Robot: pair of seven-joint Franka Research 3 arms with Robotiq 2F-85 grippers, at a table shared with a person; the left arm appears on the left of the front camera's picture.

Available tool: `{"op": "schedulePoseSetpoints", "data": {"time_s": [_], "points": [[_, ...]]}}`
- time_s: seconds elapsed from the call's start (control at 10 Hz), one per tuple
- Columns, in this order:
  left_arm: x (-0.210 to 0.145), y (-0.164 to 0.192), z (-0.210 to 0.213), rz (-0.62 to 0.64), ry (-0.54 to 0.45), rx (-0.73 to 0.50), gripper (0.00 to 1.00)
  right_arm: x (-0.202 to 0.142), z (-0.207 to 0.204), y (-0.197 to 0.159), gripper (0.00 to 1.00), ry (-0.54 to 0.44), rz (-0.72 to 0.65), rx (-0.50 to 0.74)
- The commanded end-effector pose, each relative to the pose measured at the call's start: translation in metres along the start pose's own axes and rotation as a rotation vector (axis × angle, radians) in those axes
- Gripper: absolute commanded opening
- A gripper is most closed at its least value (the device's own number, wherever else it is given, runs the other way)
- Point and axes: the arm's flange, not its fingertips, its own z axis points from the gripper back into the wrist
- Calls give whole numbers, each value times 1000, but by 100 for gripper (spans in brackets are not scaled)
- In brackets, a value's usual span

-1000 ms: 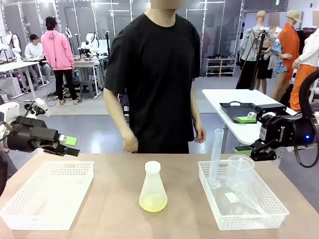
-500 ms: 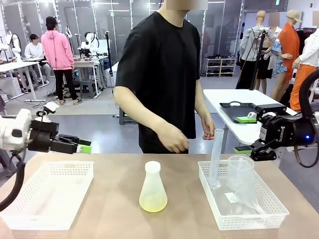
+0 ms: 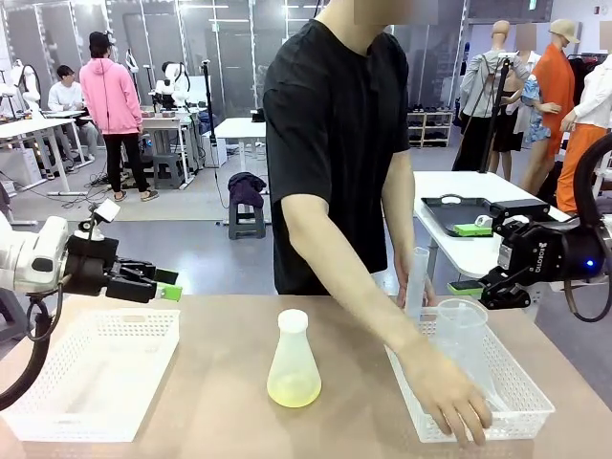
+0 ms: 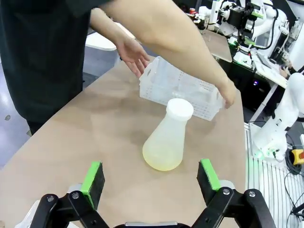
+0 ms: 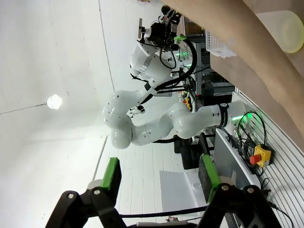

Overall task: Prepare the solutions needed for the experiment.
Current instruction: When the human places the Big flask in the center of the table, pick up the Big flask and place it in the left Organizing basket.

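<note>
person's hand [image 3: 449,402] has now reached into the white plastic basket [image 3: 521,413]; translucent conical flask of yellow-green solution [image 3: 294,361] stands mid-tabletop. i keep left claw [image 3: 163,285] and right claw [image 5: 159,178] released, waiting.

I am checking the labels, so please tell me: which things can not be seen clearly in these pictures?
- Beaker and graduated cylinder, front view: the person's arm covers parts; any contents unclear.
- Right basket floor: hidden under the person's hand.
- Conical flask, left wrist view: no markings readable.
</note>
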Motion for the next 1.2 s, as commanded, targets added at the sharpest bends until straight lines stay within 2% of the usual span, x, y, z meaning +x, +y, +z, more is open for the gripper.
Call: {"op": "schedulePoseSetpoints", "data": {"time_s": [0.0, 0.3, 0.4, 0.5, 0.8, 1.0, 1.1], "points": [[3, 1, 2, 17, -1, -20, 100, 0, 1, -1, 83, 4, 13, 8], [0, 0, 0, 6, -3, -3, 100, 0, 1, -1, 83, 4, 13, 8], [4, -2, -18, -161, 30, -43, 100, 0, 1, -1, 83, 4, 13, 8], [6, -4, -32, -276, 51, -78, 100, 0, 1, -1, 83, 4, 13, 8], [4, -11, -64, -486, 29, -151, 100, 0, 1, -1, 83, 4, 13, 8], [-1, -5, -70, -404, 101, -193, 100, 0, 1, -1, 83, 4, 13, 8], [4, -21, -63, -452, 59, -174, 100, 0, 1, -1, 83, 4, 13, 8]]}}
